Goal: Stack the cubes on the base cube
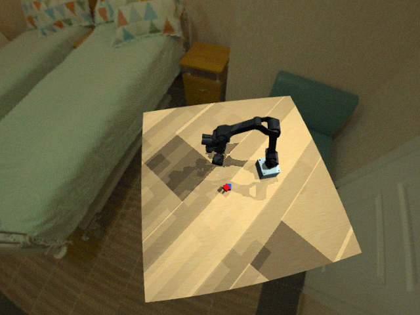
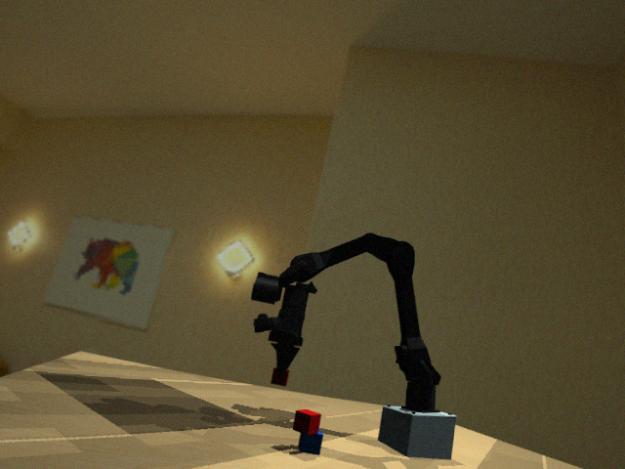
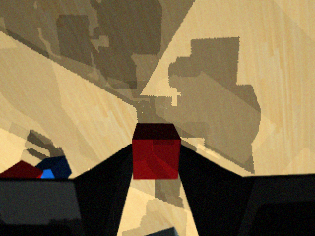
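Observation:
My gripper (image 2: 280,372) (image 3: 155,148) is shut on a red cube (image 2: 279,377) (image 3: 156,159) and holds it raised above the table. In the top view the arm hides this held cube. The blue base cube (image 1: 230,186) (image 2: 311,443) (image 3: 61,167) stands on the table. A second red cube (image 1: 226,187) (image 2: 307,421) (image 3: 20,170) rests on top of it, offset toward one corner, so part of the blue top shows. That pair is to the left of my fingers in the wrist view, partly cut off there by the gripper's body. The held cube is apart from the pair.
The arm stands on a pale grey mounting block (image 1: 268,169) (image 2: 429,434) at the right of the pair. The wooden table (image 1: 203,244) (image 2: 61,418) carries broad arm shadows. A bed, a nightstand and a green chair stand beyond the table's edges.

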You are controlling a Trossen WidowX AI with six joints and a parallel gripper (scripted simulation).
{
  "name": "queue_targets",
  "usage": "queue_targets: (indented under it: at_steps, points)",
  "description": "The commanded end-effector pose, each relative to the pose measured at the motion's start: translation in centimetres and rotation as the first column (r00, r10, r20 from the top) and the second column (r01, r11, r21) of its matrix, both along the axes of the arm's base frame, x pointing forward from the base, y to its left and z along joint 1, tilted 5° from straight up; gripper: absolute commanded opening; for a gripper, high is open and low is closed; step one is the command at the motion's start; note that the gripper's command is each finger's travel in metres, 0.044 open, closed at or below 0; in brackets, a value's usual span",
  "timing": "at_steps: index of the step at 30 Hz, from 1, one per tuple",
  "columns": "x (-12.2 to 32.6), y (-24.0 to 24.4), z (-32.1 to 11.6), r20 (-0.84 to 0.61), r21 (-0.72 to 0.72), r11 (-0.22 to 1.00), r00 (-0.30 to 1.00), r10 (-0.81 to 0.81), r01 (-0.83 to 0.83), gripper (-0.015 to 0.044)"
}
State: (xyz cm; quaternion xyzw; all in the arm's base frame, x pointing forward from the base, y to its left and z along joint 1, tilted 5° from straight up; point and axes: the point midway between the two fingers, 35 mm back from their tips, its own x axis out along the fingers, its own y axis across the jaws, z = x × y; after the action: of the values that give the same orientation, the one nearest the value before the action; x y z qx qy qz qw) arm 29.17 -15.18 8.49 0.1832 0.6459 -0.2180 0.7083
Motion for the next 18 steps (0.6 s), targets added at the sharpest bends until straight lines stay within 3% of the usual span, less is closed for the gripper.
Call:
queue_targets:
  at_steps: [1, 8, 18]
  points:
    - [-0.2, 0.1, 1.6, 0.01, -0.004, 1.0, 1.0, -0.005, 0.005, 0.0105]
    - [-0.3, 0.5, 2.4, 0.009, -0.005, 1.0, 1.0, 0.006, -0.006, 0.0105]
    - [0.3, 3.6, 2.0, -0.005, -0.013, 0.985, 0.985, 0.174, -0.174, 0.0105]
